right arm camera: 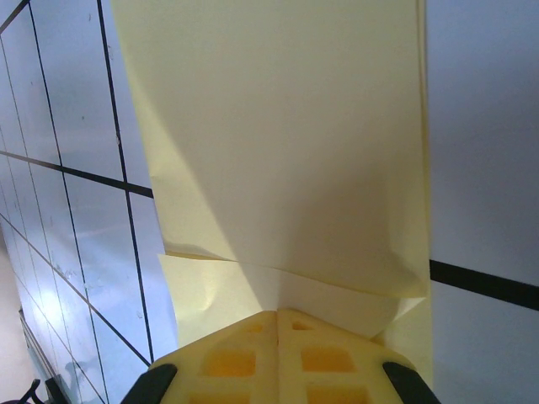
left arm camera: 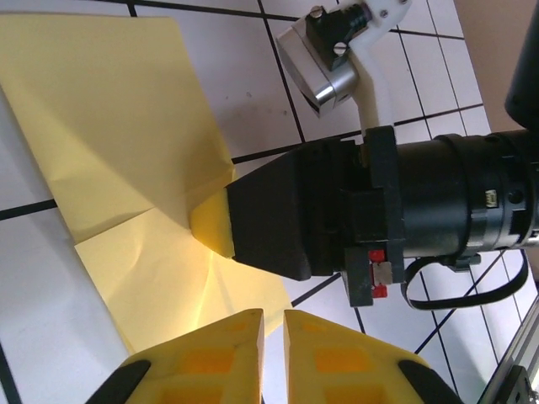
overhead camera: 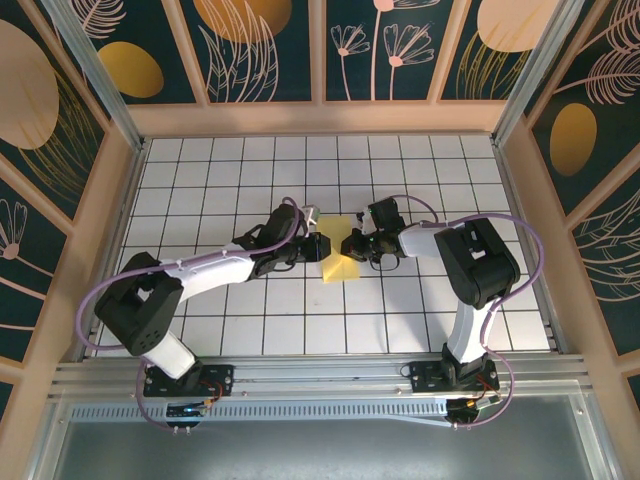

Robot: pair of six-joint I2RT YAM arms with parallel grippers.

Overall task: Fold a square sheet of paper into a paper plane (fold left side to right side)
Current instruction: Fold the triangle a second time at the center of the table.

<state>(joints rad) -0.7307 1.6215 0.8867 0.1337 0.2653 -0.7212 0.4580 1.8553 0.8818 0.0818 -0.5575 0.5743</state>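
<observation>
Your right gripper [right arm camera: 276, 313] is clamped tight on the square sheet of paper [overhead camera: 338, 264], which lies creased mid-table between your 2 arms. Your left gripper [left arm camera: 271, 313] hovers at its edge, jaws a sliver apart.

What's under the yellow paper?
The white tiled table shows all around the paper, so the paper lies on it. The tiles right underneath are covered, so you can't see them.
</observation>
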